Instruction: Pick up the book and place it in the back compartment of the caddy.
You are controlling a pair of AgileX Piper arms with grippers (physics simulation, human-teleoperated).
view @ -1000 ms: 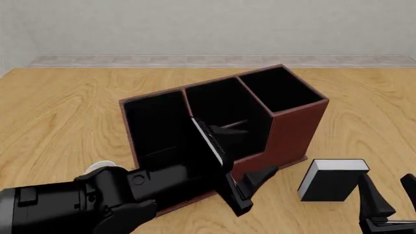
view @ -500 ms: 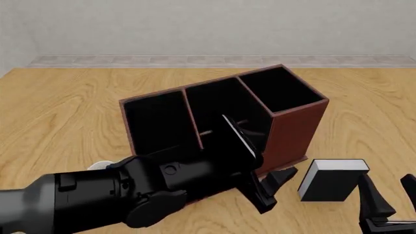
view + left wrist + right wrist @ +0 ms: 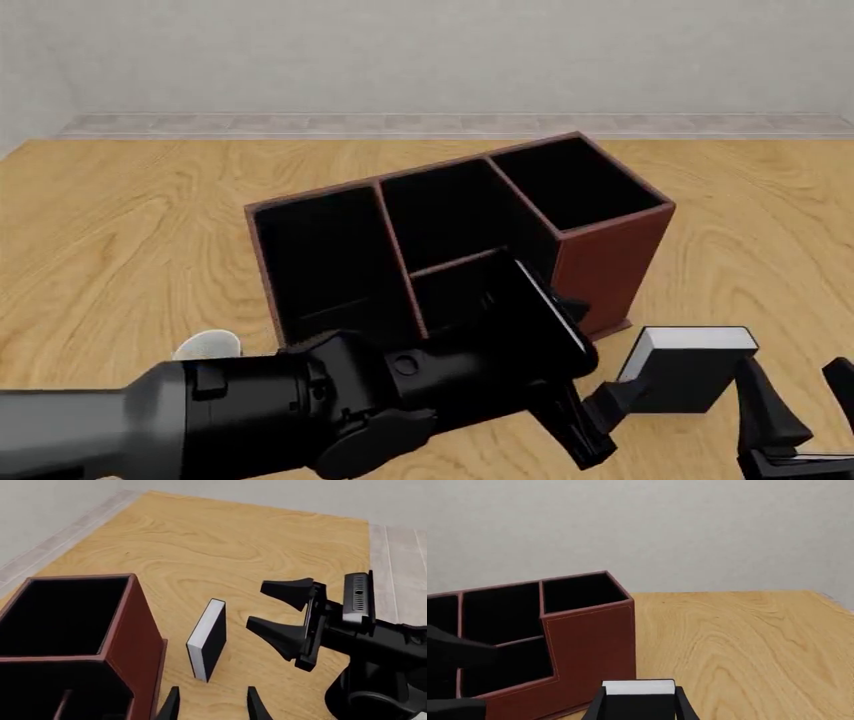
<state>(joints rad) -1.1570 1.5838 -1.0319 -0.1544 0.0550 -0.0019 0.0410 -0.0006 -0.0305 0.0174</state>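
Note:
The black book [image 3: 683, 378] with white page edges stands on its edge on the table, right of the caddy [image 3: 607, 265]. In the left wrist view the book [image 3: 208, 639] stands just beyond my open left gripper [image 3: 211, 707], next to the caddy [image 3: 143, 645]. My left gripper [image 3: 601, 418] hangs close to the book's near-left side. My right gripper [image 3: 801, 405] is open at the book's right, apart from it. The right wrist view lines the book [image 3: 639, 700] up between its fingers. The front compartment [image 3: 461, 285], low-walled, is partly hidden by my left arm.
My bulky left arm [image 3: 267, 420] crosses in front of the caddy's low side. A small white object [image 3: 207, 347] peeks out behind that arm. Bare wood stretches right of the book [image 3: 747, 645], and a grey wall [image 3: 427, 50] closes the far edge.
My left arm has swung to the right across the caddy's front, bringing its gripper from the low wall to beside the book. Book and right gripper have not moved.

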